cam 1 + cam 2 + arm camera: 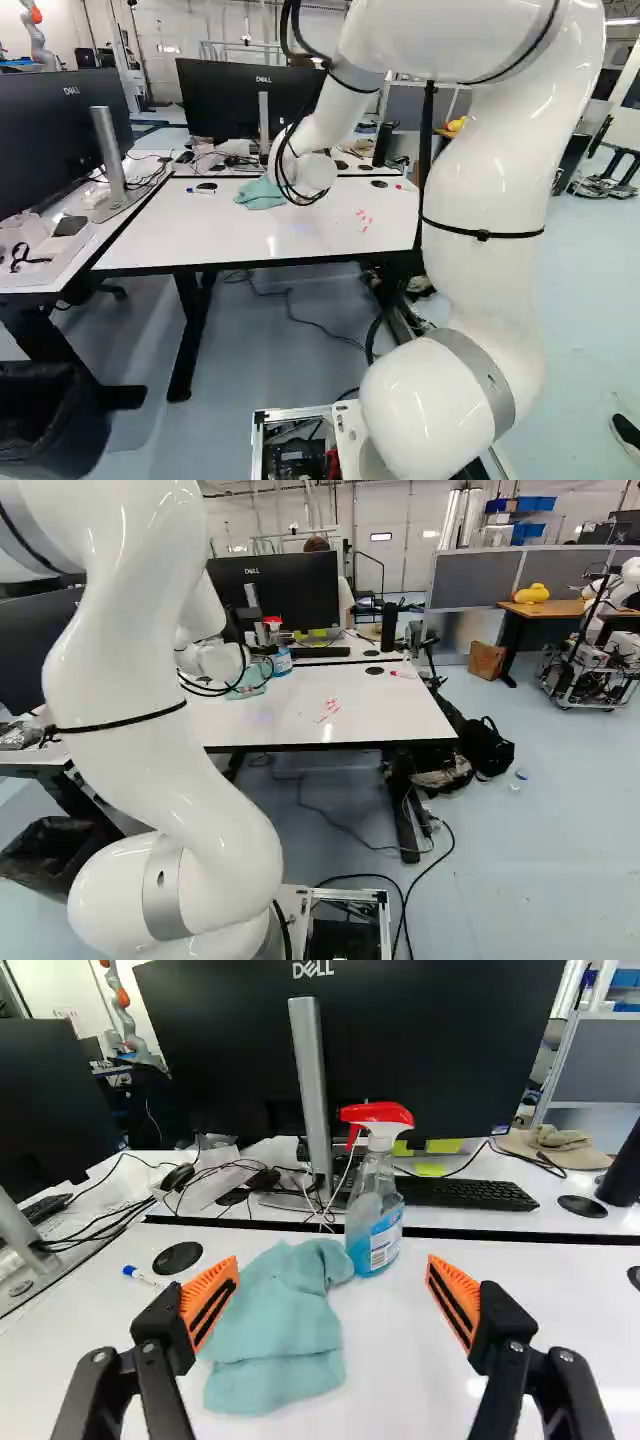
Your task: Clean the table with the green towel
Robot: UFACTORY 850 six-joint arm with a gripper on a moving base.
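Held the gripper [333, 1282] released, with two orange-padded fingers spread wide and a broad gap between. Saw the green towel [275, 1345] crumpled on the white table [170, 240], ahead of that gap and nearer to one finger, just beside the spray bottle [373, 1210]; could not tell whether touching it. Placed both toward the far edge, with a wide span of tabletop from towel to black-rimmed near edge. Found red marks [327, 710] between the towel and the table's right-hand edge in the right base view, well in from the corner, with more white surface around them. Counted one towel, one red-topped bottle, one blue-tipped marker [145, 1276], one red-tipped marker [404, 674] and two black discs [178, 1257] on this table. Counted also two large monitors [420, 1060], one past the far edge and one at the left of the left base view, plus one keyboard [465, 1194]
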